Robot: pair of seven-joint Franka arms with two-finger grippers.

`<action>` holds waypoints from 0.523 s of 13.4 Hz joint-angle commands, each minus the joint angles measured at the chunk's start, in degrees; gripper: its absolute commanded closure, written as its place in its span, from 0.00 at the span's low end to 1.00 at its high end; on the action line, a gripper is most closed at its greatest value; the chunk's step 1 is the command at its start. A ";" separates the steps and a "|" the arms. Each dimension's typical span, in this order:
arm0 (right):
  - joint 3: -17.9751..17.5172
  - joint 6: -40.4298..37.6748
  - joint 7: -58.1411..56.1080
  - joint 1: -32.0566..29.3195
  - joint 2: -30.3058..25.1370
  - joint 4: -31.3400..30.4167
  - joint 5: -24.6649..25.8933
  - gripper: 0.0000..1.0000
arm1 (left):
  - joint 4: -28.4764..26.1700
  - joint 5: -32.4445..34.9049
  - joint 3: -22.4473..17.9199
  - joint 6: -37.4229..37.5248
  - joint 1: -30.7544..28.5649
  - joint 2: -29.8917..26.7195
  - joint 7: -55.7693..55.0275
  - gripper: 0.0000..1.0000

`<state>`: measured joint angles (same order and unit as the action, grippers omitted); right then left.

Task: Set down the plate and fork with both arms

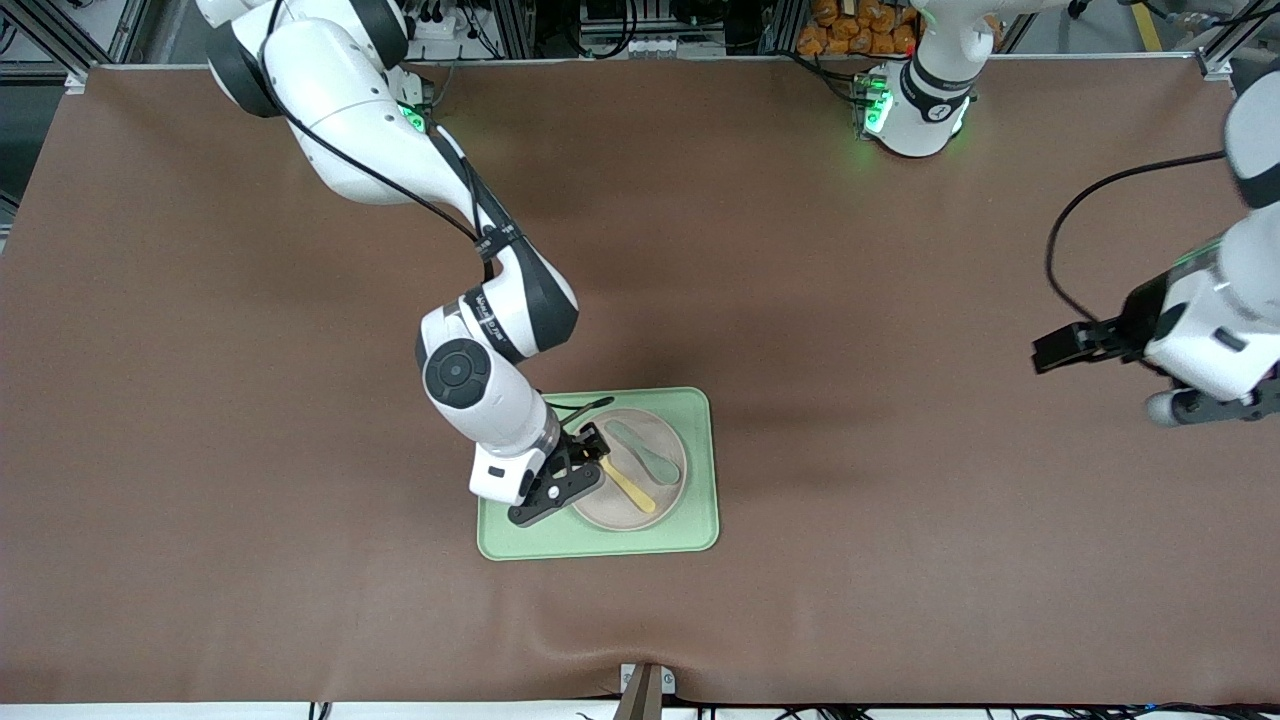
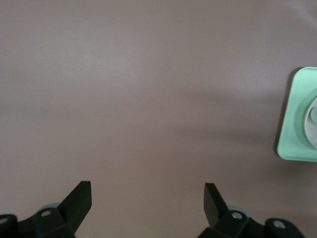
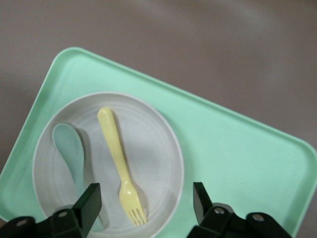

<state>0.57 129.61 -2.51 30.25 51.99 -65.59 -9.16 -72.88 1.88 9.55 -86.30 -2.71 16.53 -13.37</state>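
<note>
right claw (image 3: 143, 203) gaping over fork (image 3: 120, 166) tines on plate (image 3: 158, 148), handle pointing away; left claw (image 2: 147, 201) released, moving above worktop (image 1: 850, 300).

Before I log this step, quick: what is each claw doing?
Left claw: open, holding nothing, over bare table.
Right claw: open, holding nothing, over the fork on the plate.

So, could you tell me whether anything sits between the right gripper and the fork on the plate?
Nothing visible does. The right gripper hangs just over the fork, its fingers apart on either side of the tines. The fork lies bare on the plate, and the spoon lies beside it, apart from it.
</note>
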 commanded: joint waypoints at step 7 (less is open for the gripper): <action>0.66 9.87 -0.40 3.58 3.81 -3.67 0.72 0.34 | -4.11 0.84 1.00 8.07 -1.51 -9.58 6.41 0.00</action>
<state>0.61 138.31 -2.54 32.79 55.28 -69.00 -9.06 -74.87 1.88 10.39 -79.21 -4.00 9.01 -10.34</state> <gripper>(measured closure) 0.291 0.000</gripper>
